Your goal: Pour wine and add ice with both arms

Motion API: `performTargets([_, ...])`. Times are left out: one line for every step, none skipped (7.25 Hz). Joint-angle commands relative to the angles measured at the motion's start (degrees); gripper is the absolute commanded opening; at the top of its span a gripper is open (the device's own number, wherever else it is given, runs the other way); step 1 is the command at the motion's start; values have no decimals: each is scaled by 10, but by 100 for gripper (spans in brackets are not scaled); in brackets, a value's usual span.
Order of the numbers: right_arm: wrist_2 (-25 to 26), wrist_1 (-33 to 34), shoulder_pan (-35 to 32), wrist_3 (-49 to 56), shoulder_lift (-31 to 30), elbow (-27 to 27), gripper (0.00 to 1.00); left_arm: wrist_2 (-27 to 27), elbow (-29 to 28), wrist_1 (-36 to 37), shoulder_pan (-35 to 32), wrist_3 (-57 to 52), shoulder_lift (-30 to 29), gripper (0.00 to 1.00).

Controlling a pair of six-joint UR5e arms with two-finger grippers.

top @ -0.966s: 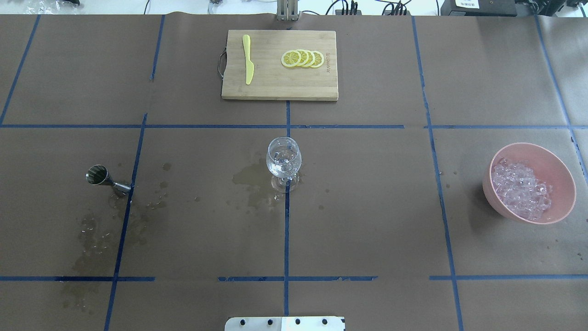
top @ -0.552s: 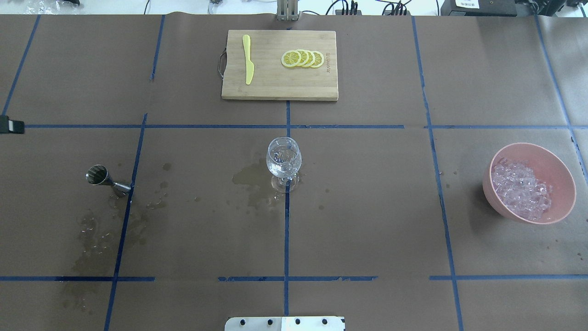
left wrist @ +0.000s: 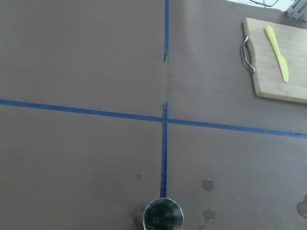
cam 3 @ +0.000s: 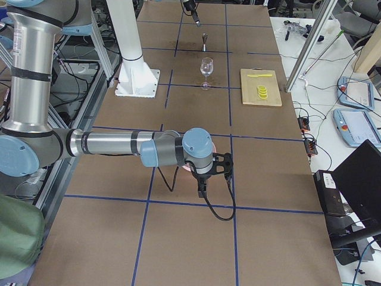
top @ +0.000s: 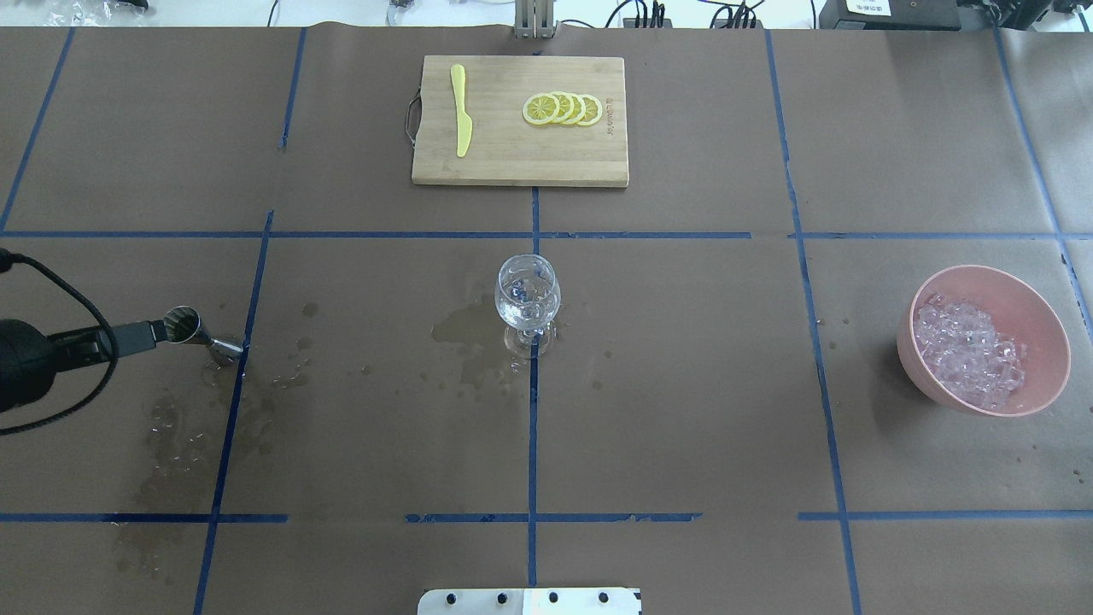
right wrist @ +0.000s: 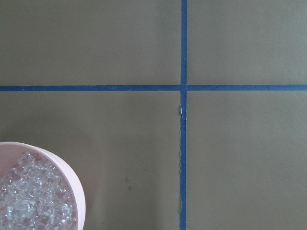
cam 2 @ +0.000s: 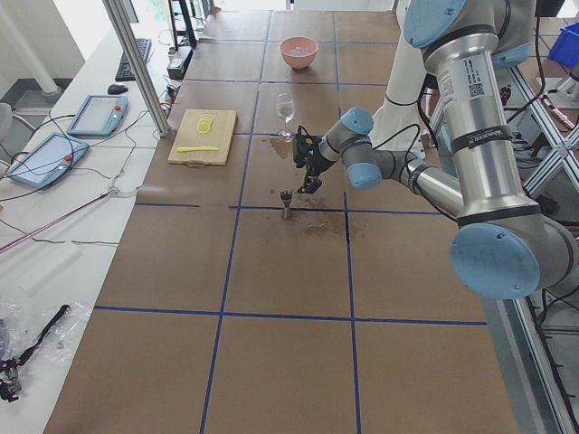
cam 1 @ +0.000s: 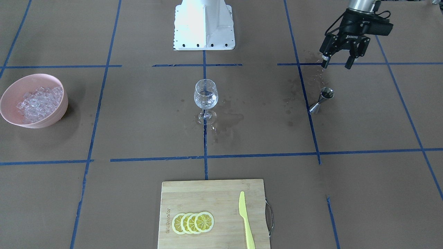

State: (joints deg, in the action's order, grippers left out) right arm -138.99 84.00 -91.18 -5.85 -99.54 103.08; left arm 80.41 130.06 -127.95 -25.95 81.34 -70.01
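Note:
My left gripper (cam 1: 336,64) hangs open with nothing between its fingers, above the wet paper just on the robot's side of a small steel jigger (cam 1: 322,99). The left wrist view looks down into the jigger (left wrist: 163,216); whether it holds wine I cannot tell. A stemmed wine glass (top: 528,295) with clear contents stands upright at the table's middle. The ice (top: 965,352) is heaped in a pink bowl (top: 1043,318) at the right. My right gripper (cam 3: 202,179) shows only in the exterior right view, near the bowl (right wrist: 73,178); it is open.
A bamboo cutting board (top: 519,162) at the far middle carries a yellow knife (top: 461,111) and lemon slices (top: 564,109). Wet stains (top: 465,337) mark the brown paper around the glass and the jigger. The white robot base (cam 1: 204,24) stands at the near edge.
My left gripper has come into the overhead view from the left edge and moved up beside the jigger. The glass, bowl and jigger have not moved.

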Motion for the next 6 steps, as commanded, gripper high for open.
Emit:
performTargets([-5,0,0,-2,7,10,100,-146,-4,9,120,79,15,99])
performTargets([-5,0,0,-2,8,13,100,-216,-8,41,169,113,14,99])
performTargets([-5,3,0,-4,14,14,100,-271,-28,54,199,136,8,99])
performTargets([-5,3,5,-13,15,14,100,-338,-68,54,219,160,-9,99])
performTargets([-5,2,8,-18,15,15,100,-370,-108,55,221,167,-35,99])
performTargets([-7,2,9,-29,20,15,100,-408,-140,56,222,180,-51,97])
